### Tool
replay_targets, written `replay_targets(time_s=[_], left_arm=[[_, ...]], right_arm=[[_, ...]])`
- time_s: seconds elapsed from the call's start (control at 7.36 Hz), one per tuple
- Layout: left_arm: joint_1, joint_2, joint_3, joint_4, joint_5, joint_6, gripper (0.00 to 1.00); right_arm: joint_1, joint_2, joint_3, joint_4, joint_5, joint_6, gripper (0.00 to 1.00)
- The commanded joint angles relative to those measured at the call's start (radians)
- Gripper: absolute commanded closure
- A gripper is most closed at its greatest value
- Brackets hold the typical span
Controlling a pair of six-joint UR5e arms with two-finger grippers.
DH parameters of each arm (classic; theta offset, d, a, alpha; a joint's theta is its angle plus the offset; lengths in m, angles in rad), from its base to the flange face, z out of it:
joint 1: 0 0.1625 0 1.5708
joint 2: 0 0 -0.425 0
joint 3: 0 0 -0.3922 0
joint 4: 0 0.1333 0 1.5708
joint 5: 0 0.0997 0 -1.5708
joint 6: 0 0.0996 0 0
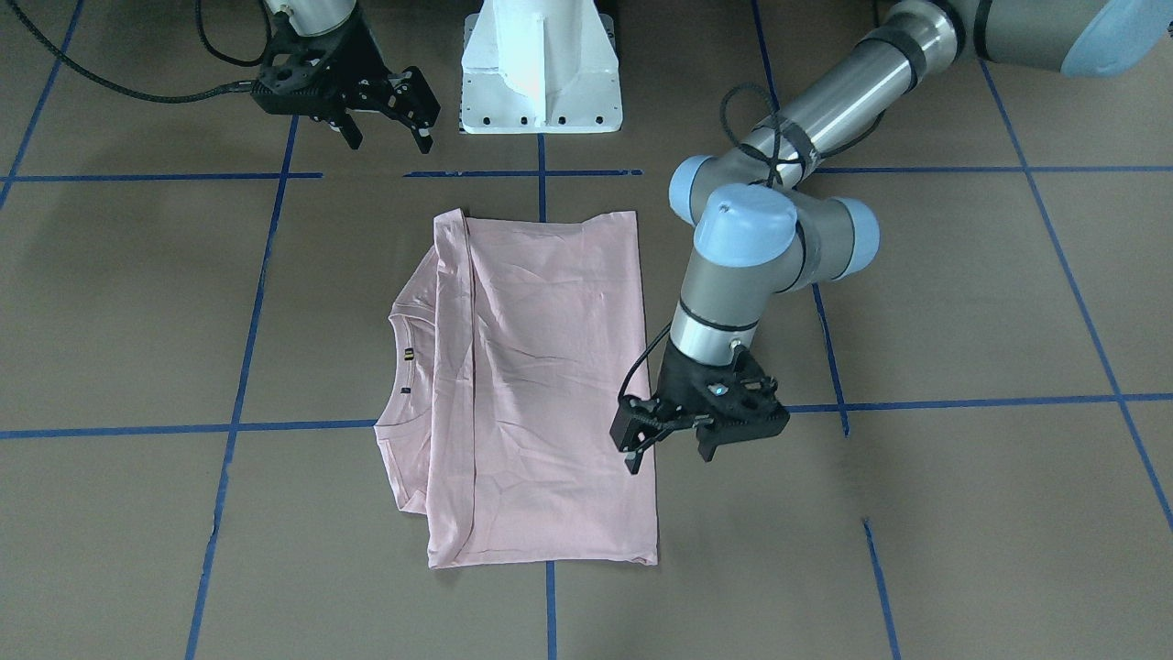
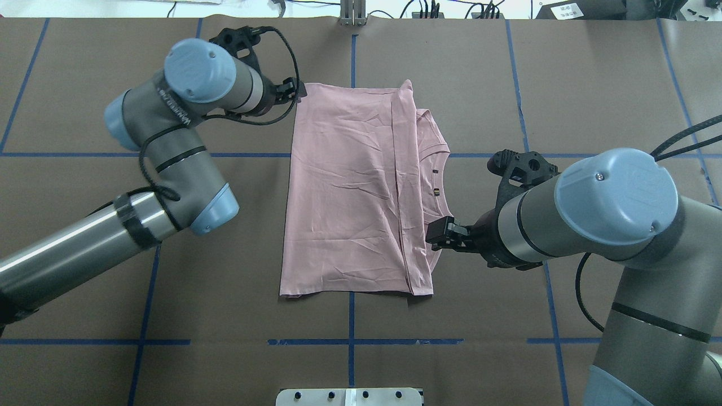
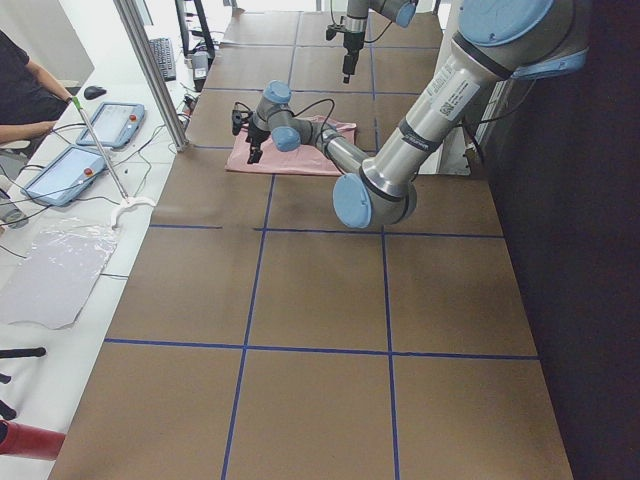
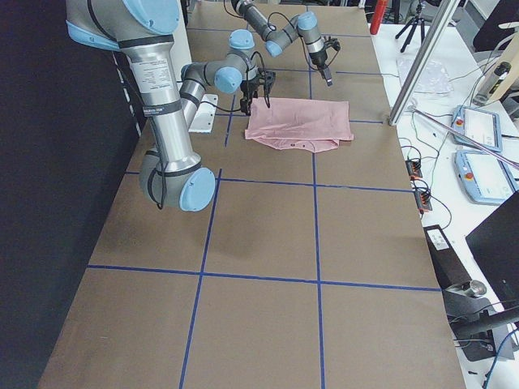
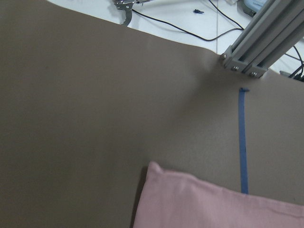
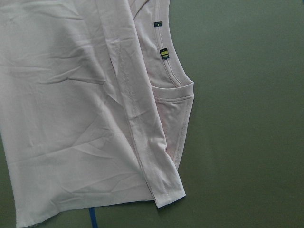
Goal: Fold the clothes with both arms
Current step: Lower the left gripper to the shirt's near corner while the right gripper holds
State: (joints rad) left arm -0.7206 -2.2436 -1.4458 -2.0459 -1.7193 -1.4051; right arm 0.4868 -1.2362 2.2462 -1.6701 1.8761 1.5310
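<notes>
The pale pink T-shirt (image 1: 541,385) lies flat on the brown table, folded lengthwise, with its collar and neck tags (image 1: 408,353) at its open side. The print is hidden. My left gripper (image 1: 667,454) is open and empty, at the shirt's folded long edge near its far corner (image 2: 296,93). The left wrist view shows only that corner of the shirt (image 5: 209,204). My right gripper (image 1: 387,137) is open and empty, raised above the table on the collar side (image 2: 439,235). The right wrist view looks down on the collar and folded sleeve (image 6: 166,118).
The white pedestal base (image 1: 541,69) stands at the robot's edge of the table. Blue tape lines (image 1: 550,174) cross the brown table. An aluminium post (image 5: 256,52) stands at the far edge. Tablets (image 3: 110,125) and a person sit beyond it.
</notes>
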Motion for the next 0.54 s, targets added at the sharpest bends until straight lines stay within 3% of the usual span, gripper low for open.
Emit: replay_targets(time_s=[0.0, 0.14, 0.41], left_arm=[[0.093, 0.166, -0.294, 0.169, -0.002, -0.084, 0.0], [0.168, 0.173, -0.344, 0.291, 0.032, -0.121, 0.0], [0.3, 0.174, -0.369, 0.368, 0.087, -0.297, 0.0]], right_arm=[[-0.002, 0.0, -0.002, 0.001, 0.0, -0.002, 0.0], [-0.002, 0.001, -0.002, 0.001, 0.0, -0.003, 0.0], [-0.002, 0.0, -0.003, 0.0, 0.0, -0.003, 0.0]])
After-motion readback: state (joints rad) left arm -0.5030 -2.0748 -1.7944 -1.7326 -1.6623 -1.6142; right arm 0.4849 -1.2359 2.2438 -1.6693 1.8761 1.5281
